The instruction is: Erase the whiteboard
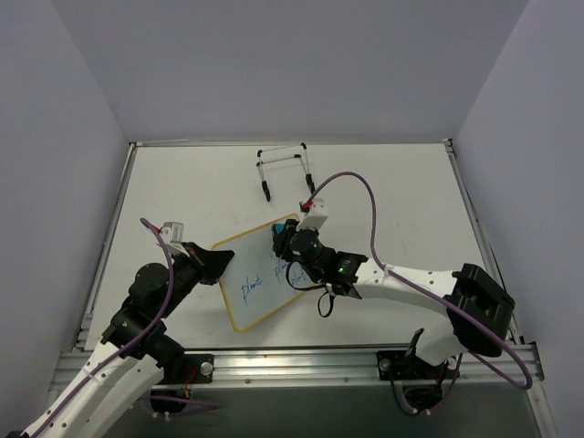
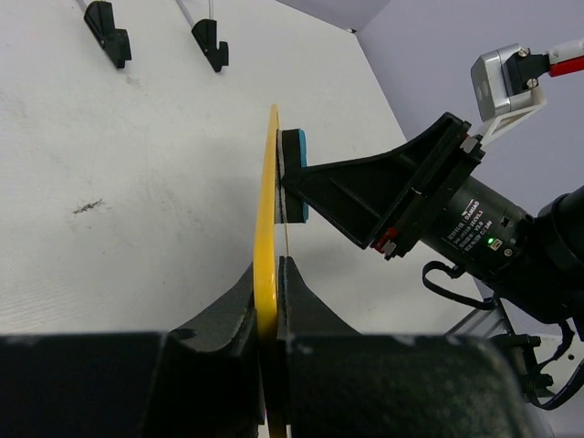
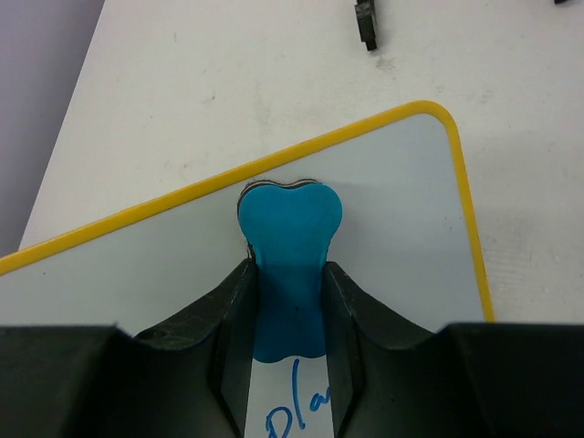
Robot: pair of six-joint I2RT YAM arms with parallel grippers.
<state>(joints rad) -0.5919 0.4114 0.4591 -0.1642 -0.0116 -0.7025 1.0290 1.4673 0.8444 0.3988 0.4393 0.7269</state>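
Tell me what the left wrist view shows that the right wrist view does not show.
Only the left wrist view: the small white whiteboard with yellow frame seen edge-on, clamped in the left gripper, and the right arm's silver wrist camera. Only the right wrist view: the board's white face, its blue handwriting, and the right gripper around the blue bone-shaped eraser. Both: board, eraser against it, white table, black feet of the wire stand.

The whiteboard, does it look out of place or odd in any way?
Slightly. The whiteboard sits skewed to the table edges, off the wire stand behind it, its edge clamped by the left gripper. The right gripper presses a blue eraser on it; blue writing remains. Nothing looks damaged.
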